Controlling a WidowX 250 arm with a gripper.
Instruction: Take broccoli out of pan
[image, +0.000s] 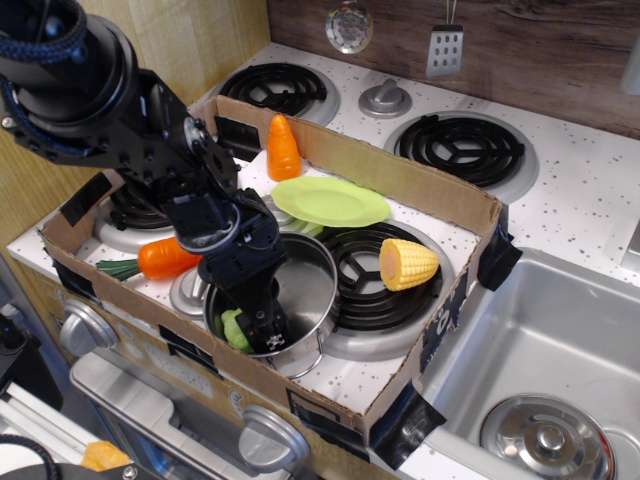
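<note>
The pan (312, 285) is a shiny steel pot standing at the front of a cardboard tray on the stove. The broccoli (235, 329) is a pale-green lump at the pan's front left, mostly hidden behind my arm. My gripper (262, 331) reaches down into the pan right at the broccoli, its black fingers (272, 338) low inside the wall. I cannot tell whether the fingers are closed on the broccoli.
In the cardboard tray (440, 200) lie a carrot (170, 258) at the left, an orange cone (283, 148) at the back, a light-green plate (332, 201) and a corn cob (406, 264). A silver stove knob sits left of the pan. A sink (545, 350) is at the right.
</note>
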